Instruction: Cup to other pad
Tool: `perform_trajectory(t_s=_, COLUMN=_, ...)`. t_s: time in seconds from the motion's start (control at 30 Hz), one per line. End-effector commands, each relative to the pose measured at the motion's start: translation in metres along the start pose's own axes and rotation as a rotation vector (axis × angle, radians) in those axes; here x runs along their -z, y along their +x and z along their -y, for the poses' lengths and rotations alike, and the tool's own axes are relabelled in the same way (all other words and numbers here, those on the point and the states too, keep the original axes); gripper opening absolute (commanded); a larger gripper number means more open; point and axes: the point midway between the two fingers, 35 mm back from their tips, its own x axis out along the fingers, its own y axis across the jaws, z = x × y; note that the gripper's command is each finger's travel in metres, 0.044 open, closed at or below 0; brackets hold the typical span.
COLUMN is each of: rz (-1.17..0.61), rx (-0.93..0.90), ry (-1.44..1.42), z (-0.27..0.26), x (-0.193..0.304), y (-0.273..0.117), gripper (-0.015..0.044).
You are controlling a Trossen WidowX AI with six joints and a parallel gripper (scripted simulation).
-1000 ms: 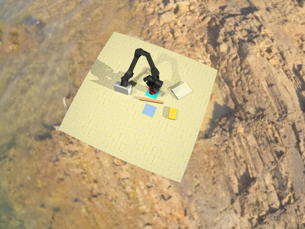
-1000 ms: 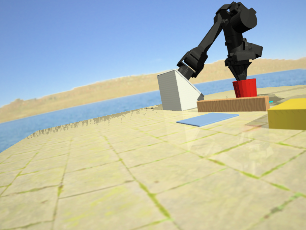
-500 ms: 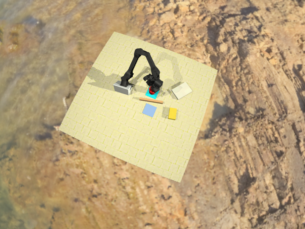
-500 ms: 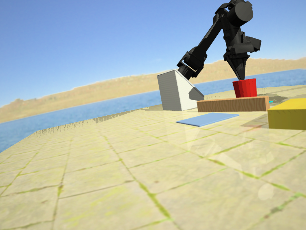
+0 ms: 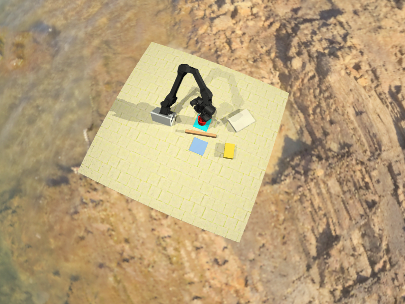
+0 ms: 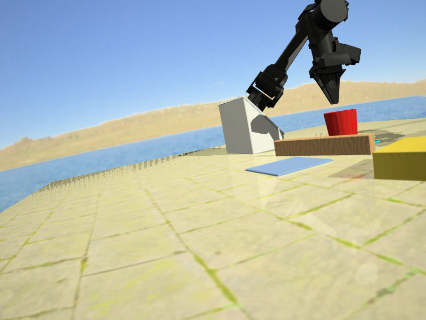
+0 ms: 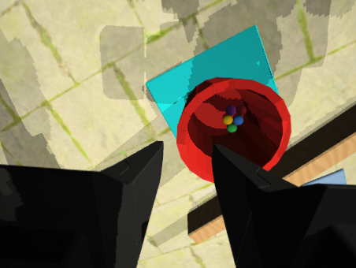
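Note:
The red cup [image 5: 201,121] [image 6: 340,123] [image 7: 284,122] stands upright on the cyan pad [image 5: 206,128] [image 6: 377,141] [image 7: 228,51]. Several small coloured marbles [image 7: 228,120] lie together at the bottom inside it. My gripper [image 6: 334,103] [image 7: 187,150] is partly open with nothing between its fingers. In the exterior view its tips are above the cup's rim, with a gap below them. In the wrist view the right finger overlaps the near part of the cup and the left finger is outside the rim. The blue pad [image 5: 198,146] [image 6: 289,165] [image 7: 331,178] bears nothing.
A low wooden bar [image 5: 200,133] [image 6: 322,146] [image 7: 327,159] lies between the two pads. A yellow block [image 5: 229,150] [image 6: 401,165] is beside the blue pad. A white block [image 5: 241,120] is right of the cyan pad in the top view. The arm stands on a pale wedge [image 6: 237,129].

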Motion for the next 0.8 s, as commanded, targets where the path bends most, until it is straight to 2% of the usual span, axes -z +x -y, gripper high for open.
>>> perform_trajectory(t_s=0.0, rz=0.0, rx=-0.001, ry=0.001, z=0.0, x=0.0, y=0.001, gripper=0.0206)
perform_trajectory(t_s=0.3, rz=-0.002, rx=0.001, ry=0.0, z=0.001, x=0.0, y=-0.005, gripper=0.044)
perform_trajectory(t_s=0.77, rz=-0.006, rx=0.006, ry=-0.007, z=0.0, x=0.0, y=-0.058, gripper=0.044)
